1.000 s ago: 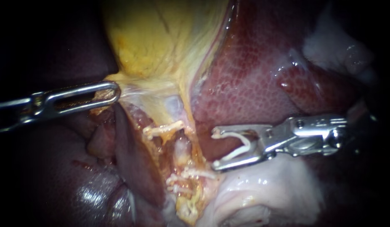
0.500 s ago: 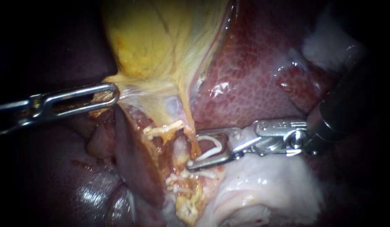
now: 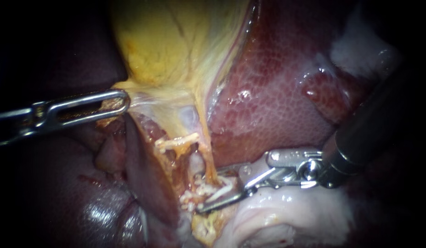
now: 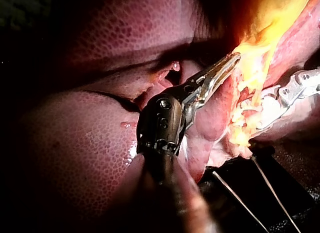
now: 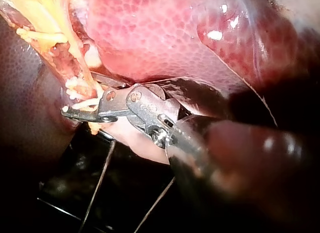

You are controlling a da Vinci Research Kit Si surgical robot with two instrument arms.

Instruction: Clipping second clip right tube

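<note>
Up close by endoscope, glossy mottled red liver (image 3: 277,101) lay beside the tube (image 3: 197,161), with yellow fibrous gallbladder (image 3: 167,50) above it. Left of the tube, the left instrument (image 3: 118,102) had its slotted steel jaws closed on the gallbladder's fringe. The right instrument (image 3: 210,190) sat against the tube's lower part, jaws wide open around it, gripping a white clip (image 3: 224,187). The left wrist view showed a black base (image 4: 290,193) beneath the tube; the right wrist view, thin wires (image 5: 100,178) across it.
</note>
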